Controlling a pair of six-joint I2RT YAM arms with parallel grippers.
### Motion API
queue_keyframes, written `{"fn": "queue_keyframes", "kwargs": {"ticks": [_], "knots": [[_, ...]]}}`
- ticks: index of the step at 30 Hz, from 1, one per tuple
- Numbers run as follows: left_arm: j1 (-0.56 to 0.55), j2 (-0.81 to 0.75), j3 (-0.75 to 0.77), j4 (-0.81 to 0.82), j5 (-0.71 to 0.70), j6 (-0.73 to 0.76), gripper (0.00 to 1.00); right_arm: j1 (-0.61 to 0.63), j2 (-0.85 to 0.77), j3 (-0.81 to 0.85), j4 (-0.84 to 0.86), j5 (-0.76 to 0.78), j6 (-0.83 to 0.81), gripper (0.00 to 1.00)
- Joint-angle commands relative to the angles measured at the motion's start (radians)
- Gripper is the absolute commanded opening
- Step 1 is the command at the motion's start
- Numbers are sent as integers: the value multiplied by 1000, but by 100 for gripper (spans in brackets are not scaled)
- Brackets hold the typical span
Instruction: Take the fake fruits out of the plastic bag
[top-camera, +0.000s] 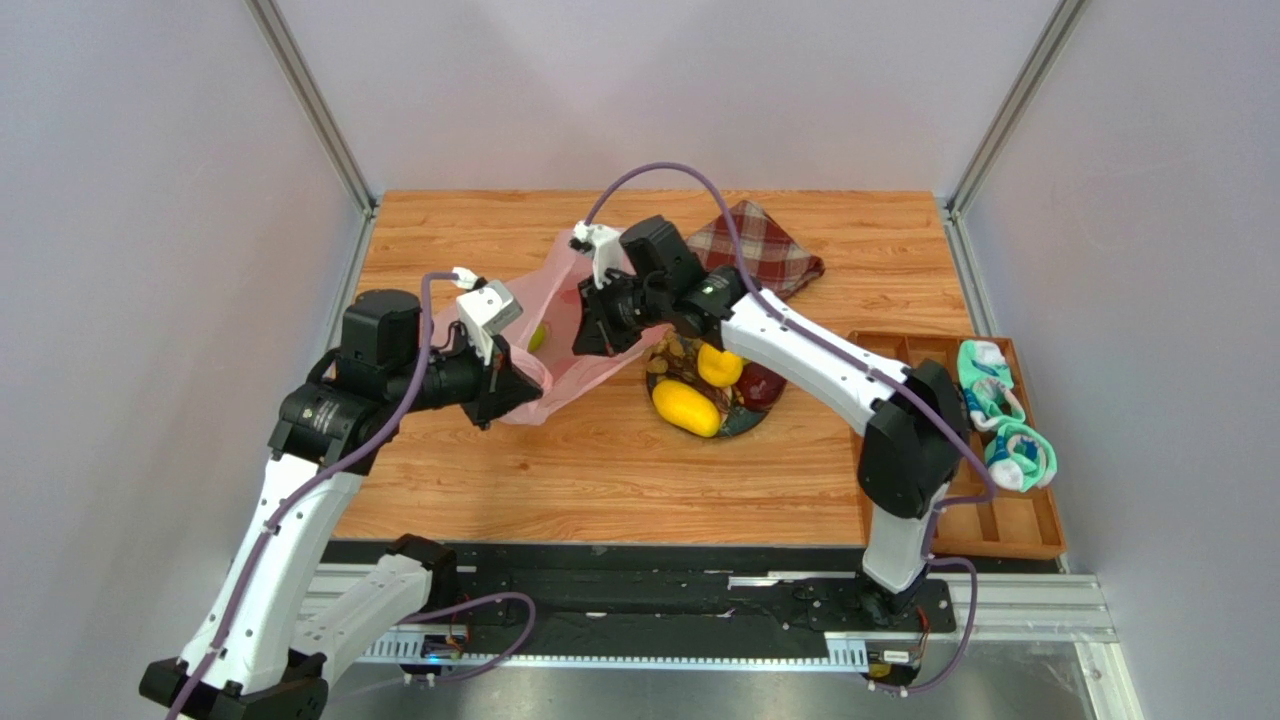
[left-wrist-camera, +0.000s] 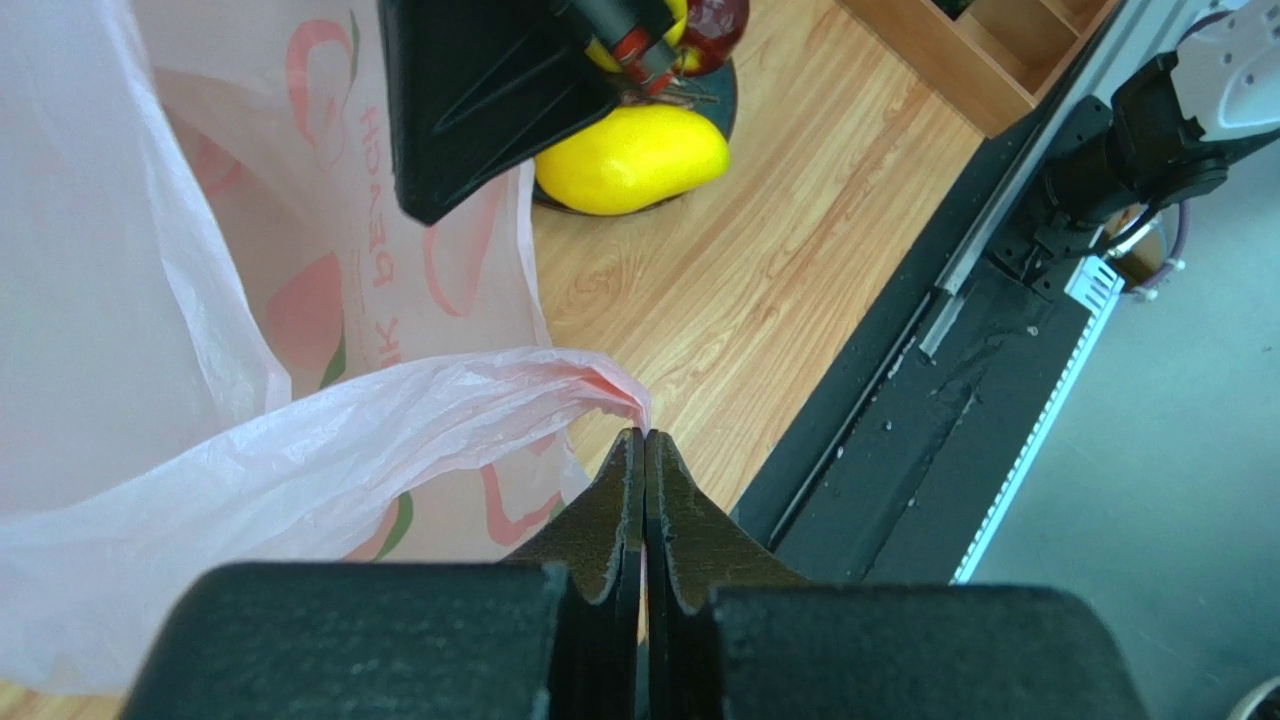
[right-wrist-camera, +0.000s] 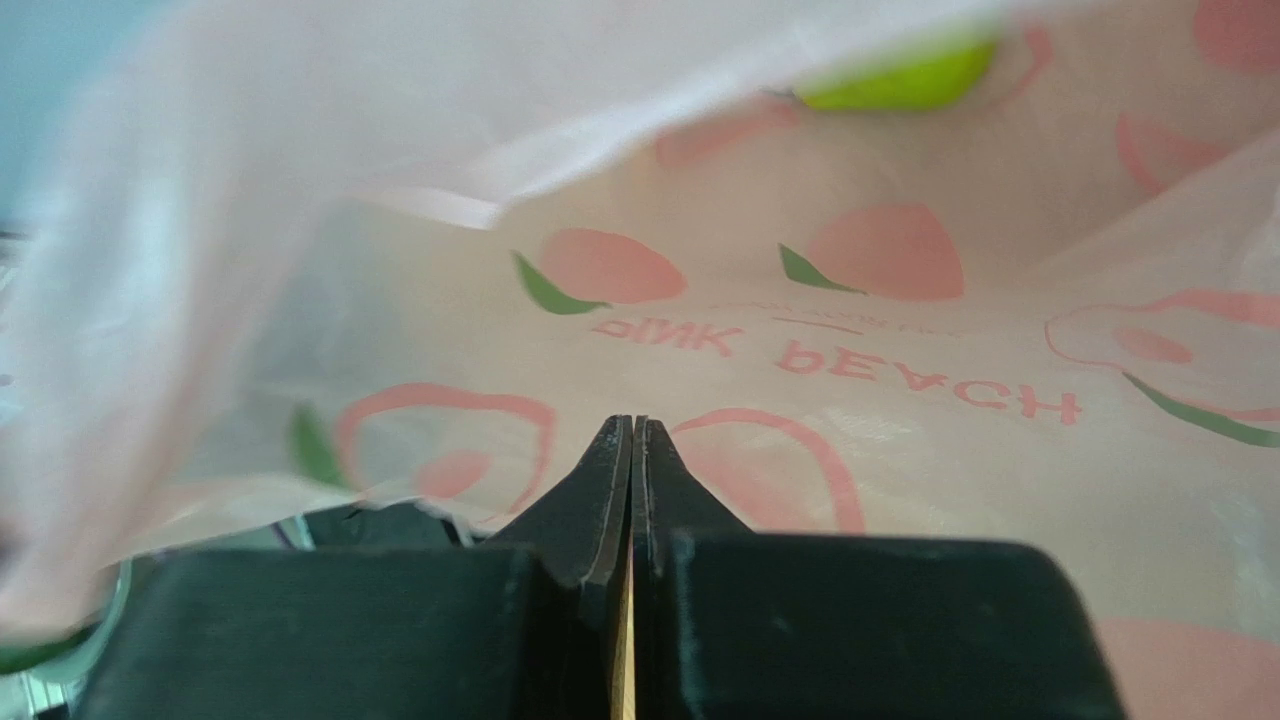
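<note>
Yellow fruits (top-camera: 685, 407) already sit on the plate (top-camera: 747, 426); a green fruit (right-wrist-camera: 902, 75) is inside the bag (top-camera: 564, 360) beside it. The left pincer (left-wrist-camera: 646, 443) pinches the bag edge; the right pincer (right-wrist-camera: 633, 428) is clenched.

Light wood-grain table (top-camera: 601, 480), enclosed on three sides by plain pale grey walls (top-camera: 135, 225); slanting aluminium posts (top-camera: 311, 98) mark the two far corners. A black rail (top-camera: 676, 600) and a grey metal sill (top-camera: 751, 683) edge the near side. The lighting is even and diffuse.
</note>
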Motion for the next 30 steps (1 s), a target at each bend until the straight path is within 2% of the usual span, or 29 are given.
{"fn": "queue_keyframes", "kwargs": {"ticks": [1,3,6,7,9,10,11,12,15,16,18,20,22,23,24,25,26,27,29,30], "knots": [[14,-64,69,-113,20,65,0,50,62,82,1,116,68,2],[20,-84,84,-153,8,100,0,59,123,112,1,133,83,2],[28,-115,86,-235,-115,148,0,83,215,162,32,214,124,8],[28,-124,84,-273,-170,162,0,97,235,171,37,305,146,10],[28,-138,102,-324,-181,218,0,167,252,178,41,425,120,8],[30,-141,116,-385,-169,232,0,195,234,158,41,549,97,1],[30,-144,133,-408,-161,238,0,244,197,88,41,576,67,0],[30,-155,179,-432,-170,231,0,260,118,31,56,571,47,0],[31,-176,288,-518,-175,220,0,274,8,-167,69,383,-9,0],[31,-182,312,-554,-144,225,0,274,-51,-196,70,395,5,0],[31,-223,330,-566,-132,235,0,278,-72,-209,112,394,37,0],[31,-265,294,-545,-152,234,0,299,11,-142,120,357,16,2],[31,-328,238,-508,-156,254,0,301,98,-8,101,358,37,17],[31,-334,227,-500,-156,257,0,298,197,33,81,366,61,22],[31,-328,213,-496,-162,261,0,295,236,81,77,366,94,36],[31,-317,210,-491,-173,261,0,298,279,142,74,358,112,43],[31,-308,207,-490,-175,263,0,298,340,174,67,354,129,49],[31,-294,201,-488,-172,269,0,298,370,197,64,351,146,59],[31,-294,192,-483,-152,280,0,300,414,265,55,357,184,70],[31,-300,182,-482,-146,290,0,303,453,283,55,366,197,79]]}}
